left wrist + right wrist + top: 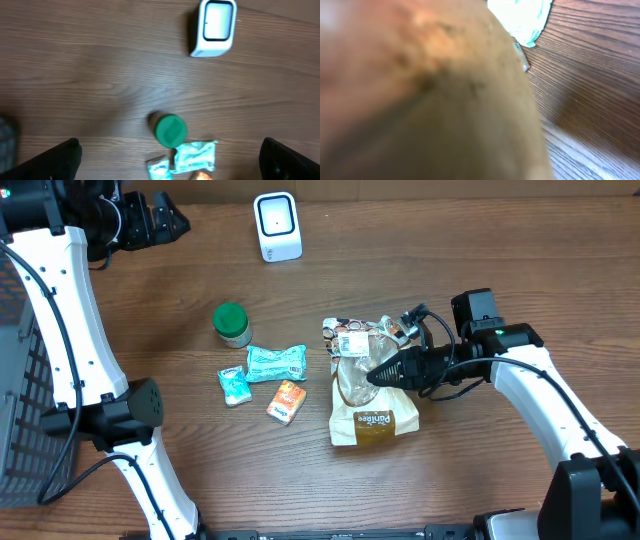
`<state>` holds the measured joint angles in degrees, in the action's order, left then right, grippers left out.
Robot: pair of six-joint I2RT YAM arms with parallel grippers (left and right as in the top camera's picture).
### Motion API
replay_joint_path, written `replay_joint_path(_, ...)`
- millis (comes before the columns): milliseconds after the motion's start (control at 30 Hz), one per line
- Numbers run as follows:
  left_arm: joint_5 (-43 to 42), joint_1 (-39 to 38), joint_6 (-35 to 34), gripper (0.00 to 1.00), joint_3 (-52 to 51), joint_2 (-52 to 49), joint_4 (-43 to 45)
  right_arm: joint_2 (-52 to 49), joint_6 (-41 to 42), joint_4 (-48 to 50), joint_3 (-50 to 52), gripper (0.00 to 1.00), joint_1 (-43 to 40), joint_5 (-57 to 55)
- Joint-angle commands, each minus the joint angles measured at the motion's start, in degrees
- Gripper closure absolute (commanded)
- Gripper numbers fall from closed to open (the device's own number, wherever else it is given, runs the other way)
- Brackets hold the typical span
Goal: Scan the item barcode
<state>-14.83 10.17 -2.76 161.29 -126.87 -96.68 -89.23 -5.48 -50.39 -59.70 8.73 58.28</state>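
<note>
A bread bag (372,402) with a brown label and clear plastic top is held up right of centre, a white barcode sticker (350,336) at its far end. My right gripper (386,374) is shut on the bag's plastic from the right. The brown bag (420,100) fills the right wrist view and hides the fingers. The white scanner (277,225) stands at the back of the table, also in the left wrist view as the scanner (215,26). My left gripper (170,222) hangs open and empty at the back left, left of the scanner; its dark fingertips (62,157) frame the bottom corners.
A green-lidded jar (232,323), a teal packet (275,362), a small teal packet (233,385) and an orange packet (287,401) lie left of the bag. A grey wire basket (20,380) stands at the left edge. The teal packet (522,15) shows beyond the bag.
</note>
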Motion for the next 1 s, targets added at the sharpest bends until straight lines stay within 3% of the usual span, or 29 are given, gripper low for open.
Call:
replay_joint_path(0, 4.3, 0.4, 0.7, 0.0, 0.5, 1.7, -0.1, 1.3, 2.0, 1.0, -1.6, 0.96, 0.4, 1.4)
replay_joint_path(233, 14.1, 1.0, 1.8, 0.0, 0.5, 1.7, -0.1, 1.3, 4.4, 2.6, -1.6, 0.96, 0.5, 1.1)
replay_joint_path(433, 14.1, 1.2, 6.5, 0.0, 0.4, 1.7, -0.1, 1.3, 5.3, 3.2, -1.6, 0.96, 0.5, 0.3)
replay_joint_path(967, 13.8, 1.0, 6.6, 0.0, 0.4, 1.7, -0.1, 1.3, 5.7, 4.4, -1.9, 0.96, 0.6, -0.3)
